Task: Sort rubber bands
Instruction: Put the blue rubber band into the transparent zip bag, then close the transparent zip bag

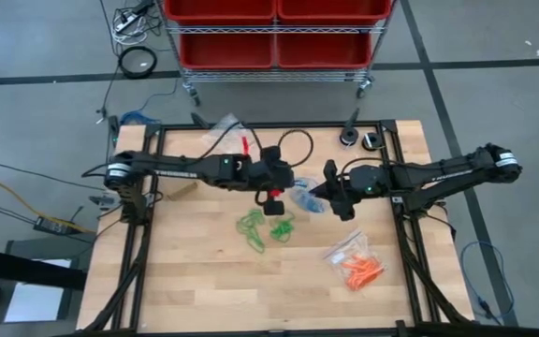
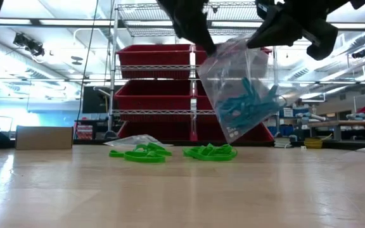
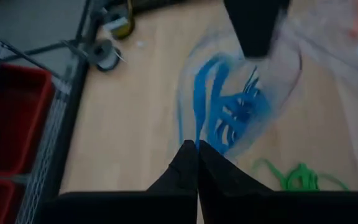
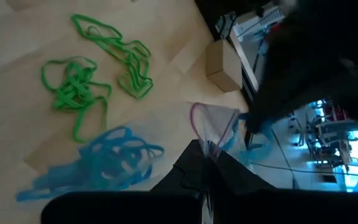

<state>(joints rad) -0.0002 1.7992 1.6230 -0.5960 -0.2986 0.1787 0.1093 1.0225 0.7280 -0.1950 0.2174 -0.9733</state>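
Observation:
A clear plastic bag with blue rubber bands inside hangs in the air above the table's middle, between my two grippers. My left gripper is shut on the bag's left side. My right gripper is shut on its right side. Green rubber bands lie loose on the table in two tangles, nearer than the bag. My left gripper pinches the bag's upper left edge between its two shut fingers, coming from above and from the left. The bag hangs below, clear of the table. My right gripper pinches the bag's top edge at the pink zip strip between its shut fingers, coming from above and from the right. The bag hangs tilted below it, the blue bands gathered in its lower part.
A clear bag of orange rubber bands lies on the table's near right part. Another clear bag lies at the far edge, tape rolls at the far right, a small cardboard box at the left. Red bins stand beyond.

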